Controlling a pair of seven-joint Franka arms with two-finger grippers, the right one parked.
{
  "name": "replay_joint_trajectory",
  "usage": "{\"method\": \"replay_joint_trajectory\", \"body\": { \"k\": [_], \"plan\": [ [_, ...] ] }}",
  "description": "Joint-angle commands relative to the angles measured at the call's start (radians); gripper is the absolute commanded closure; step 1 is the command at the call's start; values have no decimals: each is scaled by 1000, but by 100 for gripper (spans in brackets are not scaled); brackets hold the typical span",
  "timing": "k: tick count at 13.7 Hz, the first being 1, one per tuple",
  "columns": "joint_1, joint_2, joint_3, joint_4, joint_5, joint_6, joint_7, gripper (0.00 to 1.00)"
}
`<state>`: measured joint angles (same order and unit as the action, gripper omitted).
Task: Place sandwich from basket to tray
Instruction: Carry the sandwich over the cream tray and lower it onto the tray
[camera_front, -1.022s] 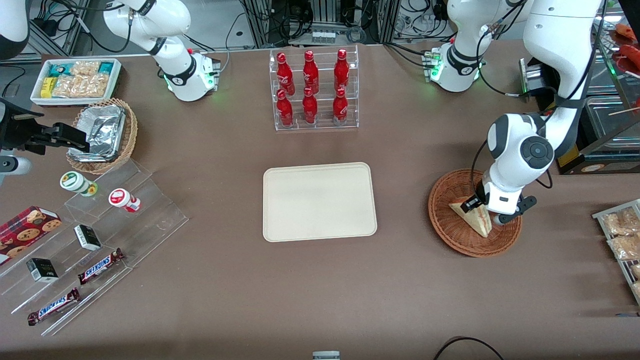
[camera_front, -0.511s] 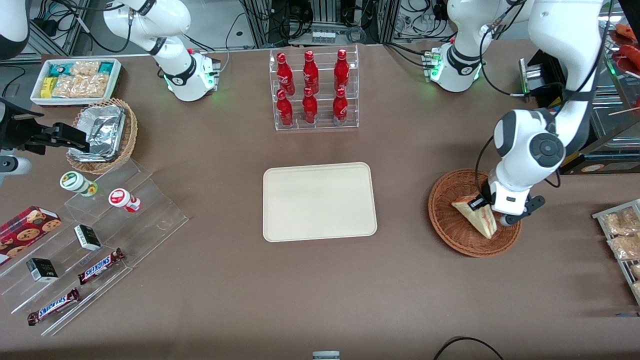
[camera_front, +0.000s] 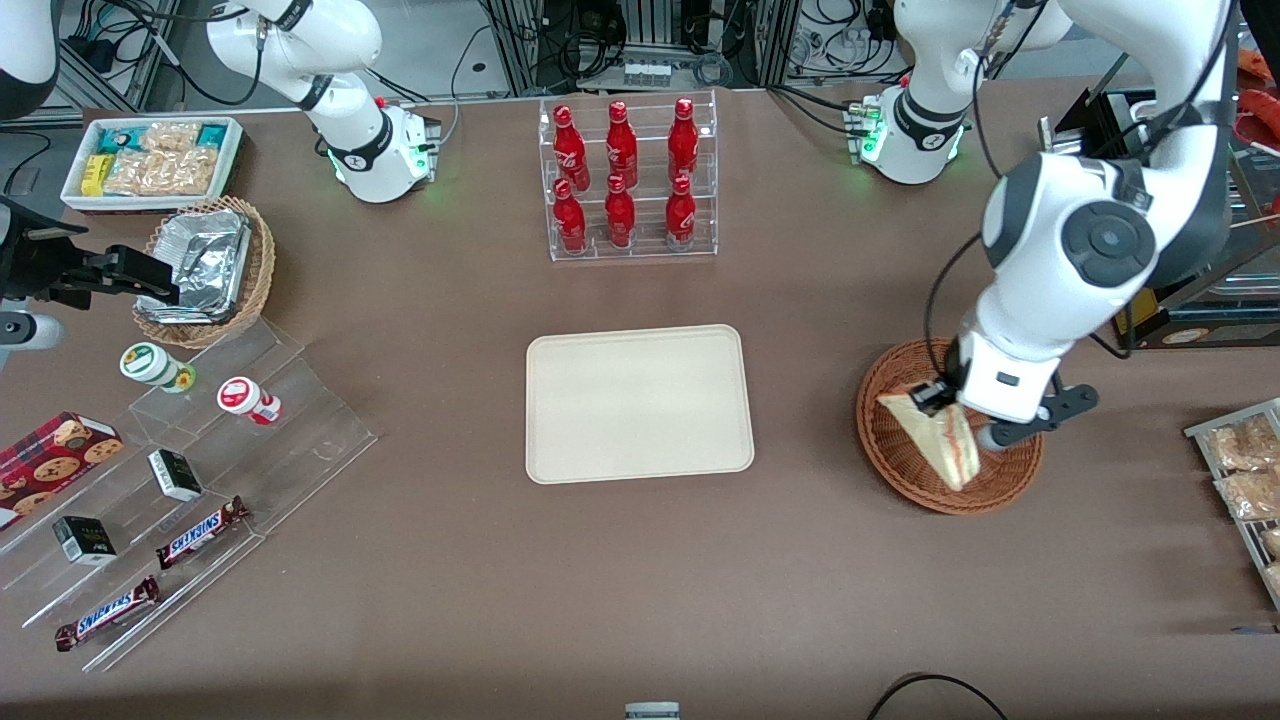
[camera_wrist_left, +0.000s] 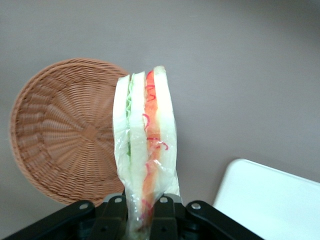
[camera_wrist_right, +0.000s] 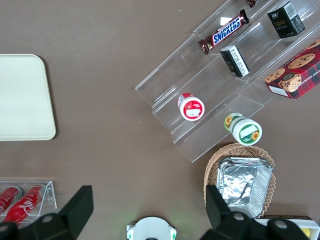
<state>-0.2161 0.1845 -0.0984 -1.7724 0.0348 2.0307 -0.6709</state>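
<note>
The clear-wrapped sandwich, a wedge of pale bread with red and green layers, hangs above the reddish-brown wicker basket, lifted off its floor. My left gripper is shut on the sandwich's wrapped end, a black finger on each side. The basket holds nothing else. The cream-beige tray lies flat at the table's middle, toward the parked arm's end from the basket, with nothing on it.
A clear rack of red bottles stands farther from the front camera than the tray. Toward the parked arm's end are a lighter wicker basket of foil containers, a white snack bin and a stepped acrylic display. Packaged snacks lie beside the basket.
The left gripper has risen with the sandwich, lifting it off the basket floor and carrying it slightly toward the tray. The arm's wrist now stands higher above the basket.
</note>
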Motion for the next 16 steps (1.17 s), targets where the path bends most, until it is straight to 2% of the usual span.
{"method": "replay_joint_trajectory", "body": {
  "k": [1, 4, 7, 10, 12, 16],
  "plan": [
    [-124, 79, 8, 118, 5, -30, -47, 100],
    [-239, 148, 8, 204, 2, -30, -75, 100],
    [-354, 269, 8, 322, 2, -33, -131, 100],
    [-448, 372, 8, 363, 8, -21, -150, 100],
    [-494, 444, 9, 419, 10, -24, -150, 100],
    [-526, 555, 9, 429, 11, 42, -145, 100]
  ]
}}
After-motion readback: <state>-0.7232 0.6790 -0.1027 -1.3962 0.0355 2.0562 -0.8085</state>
